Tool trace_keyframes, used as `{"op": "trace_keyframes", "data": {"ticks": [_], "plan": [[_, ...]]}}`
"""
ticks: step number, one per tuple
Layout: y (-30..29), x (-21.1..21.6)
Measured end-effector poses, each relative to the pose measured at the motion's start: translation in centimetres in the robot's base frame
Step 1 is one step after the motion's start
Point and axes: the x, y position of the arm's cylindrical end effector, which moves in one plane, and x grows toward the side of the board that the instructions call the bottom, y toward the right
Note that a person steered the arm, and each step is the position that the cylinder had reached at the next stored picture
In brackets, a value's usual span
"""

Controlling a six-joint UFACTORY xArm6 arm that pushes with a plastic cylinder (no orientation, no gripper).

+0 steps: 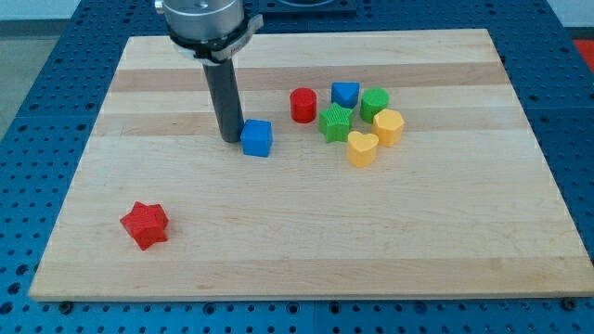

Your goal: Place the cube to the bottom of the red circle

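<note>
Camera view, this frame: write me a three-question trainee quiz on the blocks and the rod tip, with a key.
1. True or false: my tip stands at the view's left of the blue cube.
2. Which block lies alone near the view's bottom left? A) red star B) yellow heart C) green star
3. Fill in: the blue cube lies to the view's lower ____ of the red circle.

Key: 1 true; 2 A; 3 left.
</note>
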Motion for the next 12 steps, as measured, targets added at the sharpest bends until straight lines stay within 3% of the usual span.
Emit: {"op": "trace_keyframes", "data": {"ticks": [2, 12], "plan": [[0.0, 3.9], [4.4, 1.0]]}}
